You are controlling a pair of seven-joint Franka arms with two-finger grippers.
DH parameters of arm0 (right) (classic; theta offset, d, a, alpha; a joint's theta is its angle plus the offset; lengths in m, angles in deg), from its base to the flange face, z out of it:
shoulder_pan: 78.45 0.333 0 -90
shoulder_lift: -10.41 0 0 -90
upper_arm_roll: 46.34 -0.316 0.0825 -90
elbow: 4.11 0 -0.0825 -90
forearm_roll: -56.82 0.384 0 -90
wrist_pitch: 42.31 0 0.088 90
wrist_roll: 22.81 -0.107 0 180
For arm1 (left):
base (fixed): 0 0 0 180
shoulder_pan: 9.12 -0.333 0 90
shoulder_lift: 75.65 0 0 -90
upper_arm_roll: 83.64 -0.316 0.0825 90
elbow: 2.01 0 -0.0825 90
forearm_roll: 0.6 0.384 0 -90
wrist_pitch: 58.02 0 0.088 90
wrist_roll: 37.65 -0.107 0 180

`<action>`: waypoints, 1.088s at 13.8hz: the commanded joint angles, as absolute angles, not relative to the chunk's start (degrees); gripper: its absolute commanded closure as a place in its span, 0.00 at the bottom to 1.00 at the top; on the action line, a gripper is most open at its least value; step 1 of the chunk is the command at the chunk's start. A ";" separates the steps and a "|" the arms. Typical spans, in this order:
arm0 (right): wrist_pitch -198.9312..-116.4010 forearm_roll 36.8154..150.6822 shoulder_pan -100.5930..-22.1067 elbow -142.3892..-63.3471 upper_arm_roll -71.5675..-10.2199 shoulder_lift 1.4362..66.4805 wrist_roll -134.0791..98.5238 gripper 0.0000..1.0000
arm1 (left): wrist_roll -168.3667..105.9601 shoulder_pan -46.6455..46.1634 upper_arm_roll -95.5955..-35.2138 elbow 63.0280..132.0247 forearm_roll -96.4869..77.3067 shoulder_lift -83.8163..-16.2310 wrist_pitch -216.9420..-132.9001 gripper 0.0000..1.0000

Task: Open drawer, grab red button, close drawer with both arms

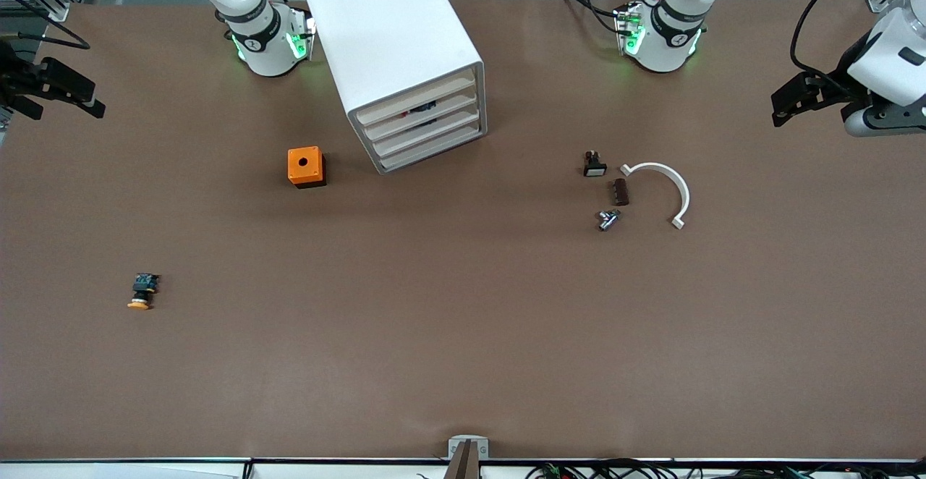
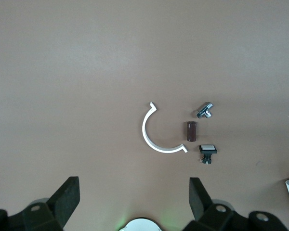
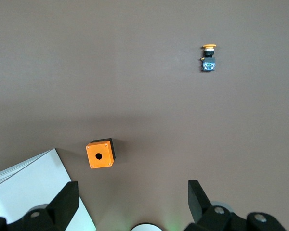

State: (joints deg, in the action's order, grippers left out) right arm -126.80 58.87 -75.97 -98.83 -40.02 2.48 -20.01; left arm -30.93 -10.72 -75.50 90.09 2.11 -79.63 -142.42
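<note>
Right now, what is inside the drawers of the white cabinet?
Through the gap above one shallow white drawer of the white rounded-corner cabinet, something dark with red shows; what it is stays hidden. The other drawers' contents are covered.

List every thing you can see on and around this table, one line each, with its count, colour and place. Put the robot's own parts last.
cabinet: 1, white, four shut drawers, near the right arm's base
button: 1, dark with red, glimpsed inside a drawer
box: 1, orange with a hole, beside the cabinet
orange-capped button: 1, toward the right arm's end
switch: 1, black, white face
curved bracket: 1, white, beside the switch
brown block: 1
metal fitting: 1, silver
table: 1, brown
left gripper: open, waiting above the bracket group
right gripper: open, waiting above the box
</note>
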 commanded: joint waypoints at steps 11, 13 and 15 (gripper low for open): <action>-127.21 57.61 -75.90 -100.17 -40.10 0.74 -20.17 0.00 | -16.26 -9.21 -75.03 81.75 0.55 -65.73 -141.34 0.00; -127.65 57.43 -75.90 -100.00 -40.10 0.74 -20.26 0.00 | -7.72 -7.37 -75.03 80.09 0.10 -61.52 -142.31 0.00; -128.26 57.43 -75.90 -99.91 -40.10 0.74 -20.35 0.00 | 1.32 -4.90 -75.03 78.33 -0.42 -57.65 -143.27 0.00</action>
